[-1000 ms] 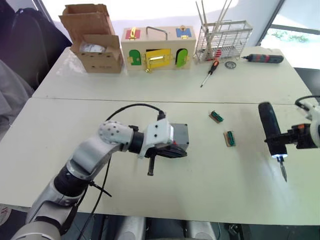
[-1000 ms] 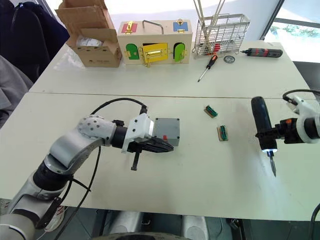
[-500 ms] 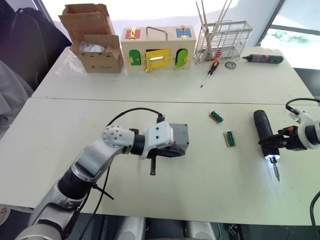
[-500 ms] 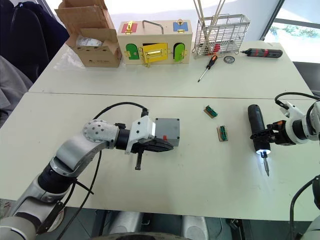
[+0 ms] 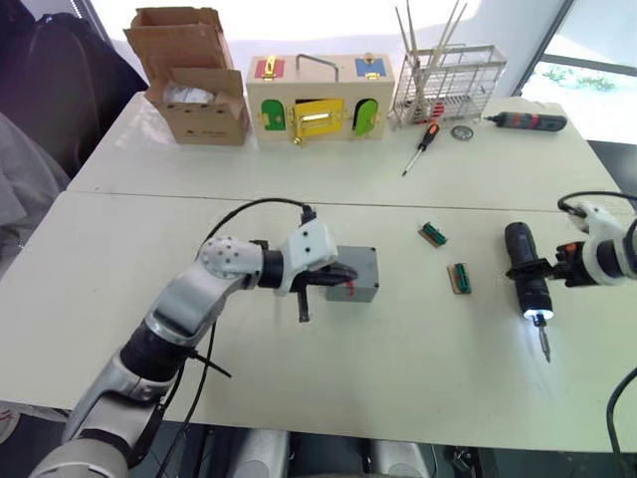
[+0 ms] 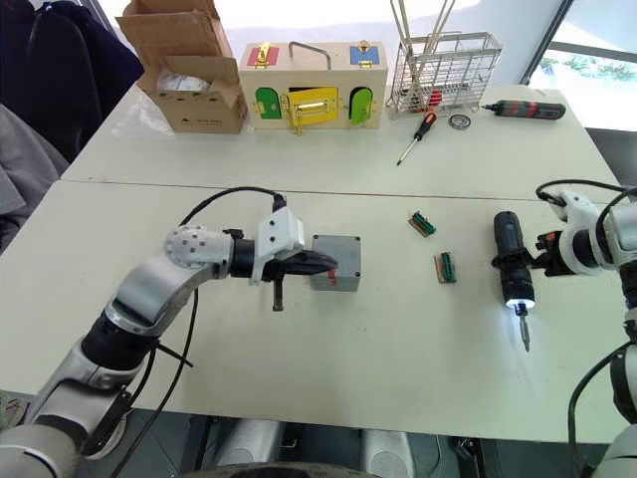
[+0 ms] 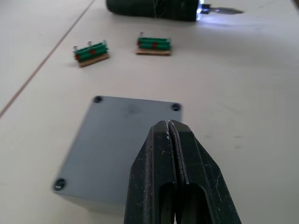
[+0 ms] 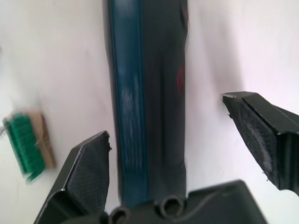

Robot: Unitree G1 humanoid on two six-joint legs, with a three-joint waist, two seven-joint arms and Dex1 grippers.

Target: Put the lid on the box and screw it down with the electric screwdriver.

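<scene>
The grey box (image 5: 356, 287) stands mid-table with the lid (image 7: 121, 140) sitting on it, screws showing in the lid's corners. My left gripper (image 7: 168, 124) is shut with nothing in it, its tips resting over the lid's near edge. The electric screwdriver (image 5: 525, 273), black with a blue band (image 8: 128, 102), lies on the table to the right with its bit towards me and its lamp lit. My right gripper (image 8: 166, 116) is open astride the screwdriver's body, fingers apart from it on both sides.
Two small green terminal blocks (image 5: 431, 233) (image 5: 459, 277) lie between box and screwdriver. Along the far table stand a cardboard box (image 5: 194, 75), a wooden box with coloured doors (image 5: 318, 98) and a wire rack (image 5: 448, 85). A manual screwdriver (image 5: 419, 145) and a slim black tool (image 5: 526, 120) lie there too.
The right gripper lowered the raised screwdriver onto the table and opened around it. The left gripper stayed shut at the box. The camera shifted slightly.
</scene>
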